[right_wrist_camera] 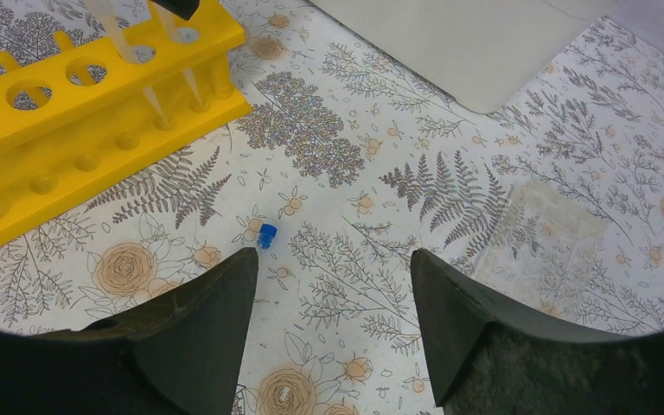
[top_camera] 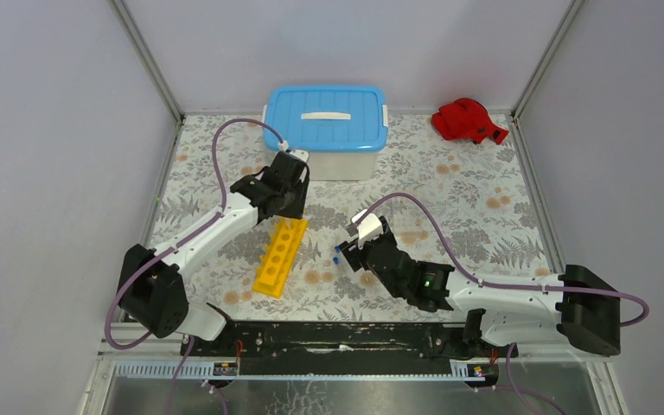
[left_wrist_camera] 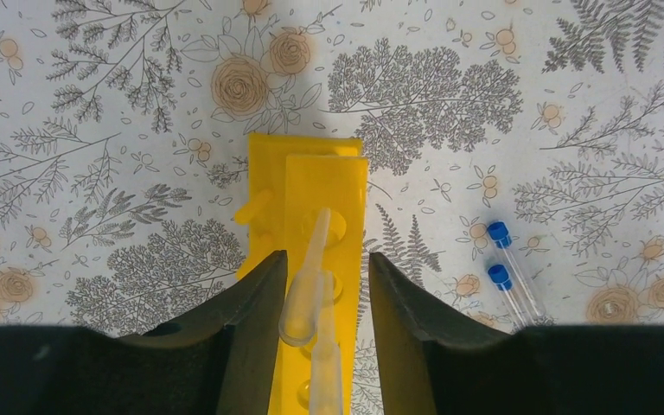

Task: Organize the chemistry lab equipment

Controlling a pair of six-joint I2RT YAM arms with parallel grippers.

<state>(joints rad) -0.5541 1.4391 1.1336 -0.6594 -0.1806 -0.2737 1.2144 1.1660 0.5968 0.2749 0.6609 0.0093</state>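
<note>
The yellow test-tube rack (top_camera: 280, 254) lies on the flowered table, with two clear pipettes (left_wrist_camera: 309, 298) standing in its holes. My left gripper (top_camera: 287, 204) hangs over the rack's far end, open, with the pipette bulbs between its fingers (left_wrist_camera: 327, 258). Two clear blue-capped tubes (left_wrist_camera: 503, 264) lie side by side on the table right of the rack. My right gripper (top_camera: 352, 243) is open and empty well above the table (right_wrist_camera: 333, 255). One blue cap (right_wrist_camera: 266, 235) shows by its left fingertip. The black wire ring stand is out of view.
The white tub with the blue lid (top_camera: 327, 130) stands at the back centre, close behind the left gripper. A red cloth (top_camera: 467, 121) lies at the back right. A clear flat plastic piece (right_wrist_camera: 543, 235) lies on the table right of the right gripper.
</note>
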